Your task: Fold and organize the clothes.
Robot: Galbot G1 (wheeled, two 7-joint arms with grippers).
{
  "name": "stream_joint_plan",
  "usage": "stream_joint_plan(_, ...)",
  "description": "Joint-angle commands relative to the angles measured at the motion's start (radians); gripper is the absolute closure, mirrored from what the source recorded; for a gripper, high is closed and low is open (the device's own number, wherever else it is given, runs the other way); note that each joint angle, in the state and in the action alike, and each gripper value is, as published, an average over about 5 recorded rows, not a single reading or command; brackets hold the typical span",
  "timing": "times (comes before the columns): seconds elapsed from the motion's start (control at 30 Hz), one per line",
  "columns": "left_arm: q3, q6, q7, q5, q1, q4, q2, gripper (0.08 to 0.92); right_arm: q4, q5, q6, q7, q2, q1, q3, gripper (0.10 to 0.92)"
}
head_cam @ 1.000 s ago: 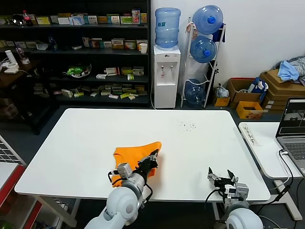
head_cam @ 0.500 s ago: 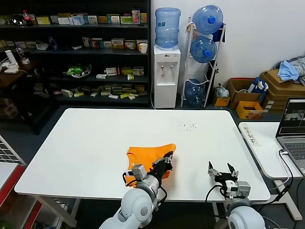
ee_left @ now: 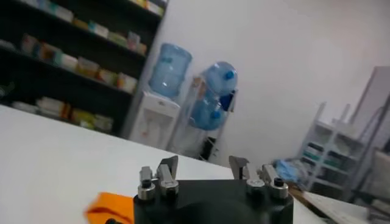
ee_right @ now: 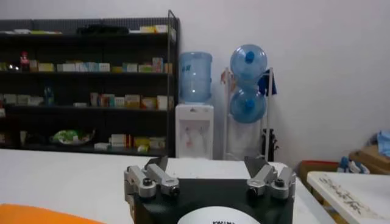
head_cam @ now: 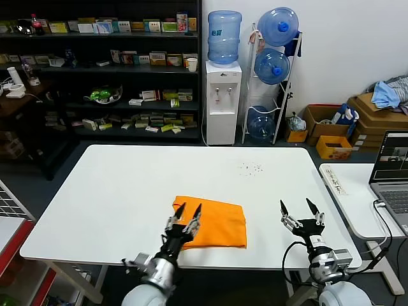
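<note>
Orange cotton, the short-sleeved T-shirt (head_cam: 213, 223) is lying as a flat folded rectangle on the white table (head_cam: 115, 191), close to the table's near edge and about midway along it. The left tool (head_cam: 187, 213) is hanging over the shirt's left end with its fingers standing apart and nothing between them; the cloth looks released. The right tool (head_cam: 303, 210) is waiting above the table's near right corner, well apart from the shirt, fingers spread wide and empty.

To finish this step well, the left tool should probably be lifting straight up so that no fingertip drags the top layer, and the fold's edges are worth checking for squareness before any tidying push.

The table is carrying a scatter of small dark specks (head_cam: 252, 168) toward its far right. Behind it are standing dark stocked shelves (head_cam: 102, 70), a white water dispenser (head_cam: 222, 83) and a rack of blue water bottles (head_cam: 273, 70); a laptop (head_cam: 390, 167) is sitting on a side desk at right.
</note>
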Motion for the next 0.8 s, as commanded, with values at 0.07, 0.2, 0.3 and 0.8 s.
stream_joint_plan(0.07, -0.416, -0.455, 0.163, 0.211, 0.329, 0.127, -0.023, 0.321, -0.020, -0.057, 0.185, -0.120, 0.063, -0.103, 0.111, 0.203)
stream_joint_plan(0.2, -0.448, -0.487, 0.193, 0.176, 0.322, 0.137, -0.042, 0.214, -0.075, -0.054, 0.238, -0.135, 0.069, -0.122, 0.130, 0.203)
stream_joint_plan(0.3, -0.464, -0.493, 0.208, 0.170, 0.306, 0.134, -0.059, 0.183, -0.087, -0.047, 0.266, -0.154, 0.078, -0.136, 0.138, 0.203)
stream_joint_plan(0.8, -0.426, -0.544, 0.205, 0.176, 0.284, 0.150, -0.073, 0.177, -0.078, -0.067, 0.300, -0.181, 0.118, -0.159, 0.142, 0.203)
